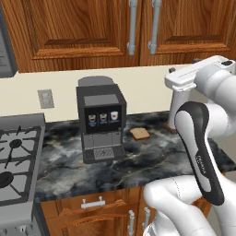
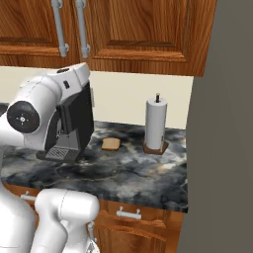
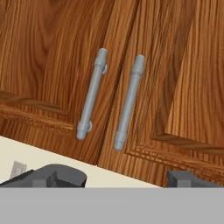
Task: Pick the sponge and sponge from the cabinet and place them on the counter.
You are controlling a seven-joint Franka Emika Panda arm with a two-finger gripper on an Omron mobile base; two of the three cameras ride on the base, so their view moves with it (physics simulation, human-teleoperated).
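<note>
Sitting at far left: grey stove top point(image 1: 16, 159) w/ black burners, then wall outlet point(image 1: 45, 98), then dark coffee machine point(image 1: 101, 120) standing on the marbled counter point(image 1: 152, 156). Lying just right of the machine: tan bread slice point(image 1: 139, 133), flat on the stone, apart from everything else. Standing further right, near the side wall: paper towel roll point(image 2: 156, 123) on its holder. Hanging above all this: cabinet point(image 3: 57, 52) w/ both doors fully shut, two silver bar handles point(image 3: 92, 100) running side by side at the door seam. Pointing up at those handles: gripper point(image 3: 127, 181), jaws spread wide, nothing between them, not touching any handle yet. Both sponges presumably sitting inside behind the doors, so hidden, position can't be told. Judging progress: barely starting, nothing on the counter from the task. Remaining: grabbing a handle, pulling a door open, taking out each sponge in turn, setting both down on free stone.
</note>
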